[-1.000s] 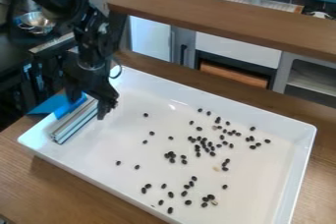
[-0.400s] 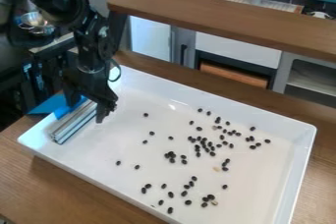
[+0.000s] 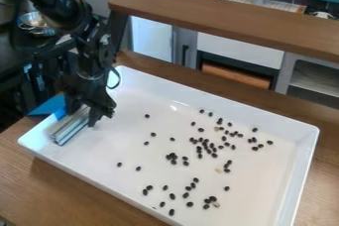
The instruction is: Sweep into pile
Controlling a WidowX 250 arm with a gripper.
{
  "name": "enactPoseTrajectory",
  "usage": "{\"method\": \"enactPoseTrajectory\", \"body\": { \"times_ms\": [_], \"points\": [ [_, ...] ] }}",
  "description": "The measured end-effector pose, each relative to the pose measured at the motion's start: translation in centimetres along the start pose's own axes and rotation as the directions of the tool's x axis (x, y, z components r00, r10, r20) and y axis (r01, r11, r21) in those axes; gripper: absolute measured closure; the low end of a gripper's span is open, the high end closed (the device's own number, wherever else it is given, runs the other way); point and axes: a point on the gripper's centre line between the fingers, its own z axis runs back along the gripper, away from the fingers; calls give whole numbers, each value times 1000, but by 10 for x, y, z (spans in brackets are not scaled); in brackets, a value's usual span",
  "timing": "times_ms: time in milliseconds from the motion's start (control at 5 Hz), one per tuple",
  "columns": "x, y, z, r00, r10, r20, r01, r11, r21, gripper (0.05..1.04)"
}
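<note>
The black gripper (image 3: 81, 115) hangs low over the left end of the white tray (image 3: 126, 141), its fingers apart around the upper part of a silvery, ridged sweeping tool (image 3: 69, 128) with a blue piece (image 3: 51, 107) on the tray's rim behind it. The tool lies at a slant against the tray's left wall; whether the fingers touch it cannot be told. Many small black beans (image 3: 205, 144) are scattered over the middle and right of the tray, densest right of centre. A few single ones (image 3: 120, 164) lie further left.
A raised wooden shelf (image 3: 225, 17) runs along the back, above the wooden table (image 3: 86, 190). The tray's raised walls surround the beans. Behind at the left stands a metal bowl (image 3: 36, 21) on a dark counter.
The gripper has moved slightly down and to the left, closer over the sweeping tool. The beans and the tray have stayed put.
</note>
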Motion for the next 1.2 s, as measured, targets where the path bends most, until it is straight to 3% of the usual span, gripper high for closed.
{"method": "enactPoseTrajectory", "body": {
  "times_ms": [200, 600, 1200],
  "points": [
    [-2, 1, -1, 1000, -12, -1, 12, 1000, -8, 716],
    [-14, -22, 6, 999, -26, -26, 24, 998, -51, 739],
    [-16, -79, 24, 998, -31, -49, 27, 997, -70, 740]
  ]
}}
